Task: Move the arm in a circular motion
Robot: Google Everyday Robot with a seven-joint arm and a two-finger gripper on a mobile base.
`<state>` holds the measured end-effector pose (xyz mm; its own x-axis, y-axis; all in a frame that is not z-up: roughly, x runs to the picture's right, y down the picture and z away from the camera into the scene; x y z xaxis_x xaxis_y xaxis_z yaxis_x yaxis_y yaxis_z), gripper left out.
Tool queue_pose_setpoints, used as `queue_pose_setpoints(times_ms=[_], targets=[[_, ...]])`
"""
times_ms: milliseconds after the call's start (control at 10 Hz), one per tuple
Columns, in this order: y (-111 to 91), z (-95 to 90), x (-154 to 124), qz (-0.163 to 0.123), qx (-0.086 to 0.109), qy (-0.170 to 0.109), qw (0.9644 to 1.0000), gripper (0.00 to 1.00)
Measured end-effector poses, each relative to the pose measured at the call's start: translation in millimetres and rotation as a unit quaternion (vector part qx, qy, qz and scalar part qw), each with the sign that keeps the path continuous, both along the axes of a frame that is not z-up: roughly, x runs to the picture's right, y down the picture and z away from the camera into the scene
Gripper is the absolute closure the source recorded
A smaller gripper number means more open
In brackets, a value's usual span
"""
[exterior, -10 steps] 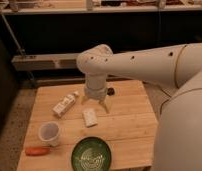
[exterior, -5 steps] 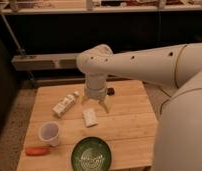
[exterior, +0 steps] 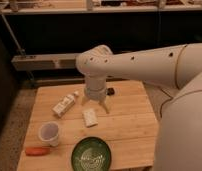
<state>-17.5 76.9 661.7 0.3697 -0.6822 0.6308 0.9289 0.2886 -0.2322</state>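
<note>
The arm [exterior: 139, 62] is a thick glossy cream-white tube with small dark holes. It reaches in from the right across the wooden table [exterior: 129, 125] and bends down at its wrist. Its pronged gripper [exterior: 95, 104] hangs above the table's middle back, high up behind a small white packet [exterior: 90, 117]. The gripper holds nothing that I can see.
A white bottle [exterior: 64, 104] lies left of the gripper. A white cup [exterior: 49, 133] and an orange carrot-like item [exterior: 37, 150] are at the front left. A green patterned plate [exterior: 92, 155] sits at the front edge. A small dark object [exterior: 110, 91] lies behind the gripper. A dark shelf runs behind.
</note>
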Motion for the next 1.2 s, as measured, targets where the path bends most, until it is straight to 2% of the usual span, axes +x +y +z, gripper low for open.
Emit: queue_pose_setpoints(times_ms=[600,900,1100,1200], targets=[[-2.1,5.6,9.0,-0.013,0.006,-0.002,0.9999,0.26],[-2.0,6.4,6.4,-0.022,0.01,-0.003,0.9997,0.26],[-1.5,6.4,-6.5,-0.026,0.01,-0.008,0.9996,0.26],[-3.6,9.4,0.1,-0.028,0.013,-0.004,0.9995,0.26]])
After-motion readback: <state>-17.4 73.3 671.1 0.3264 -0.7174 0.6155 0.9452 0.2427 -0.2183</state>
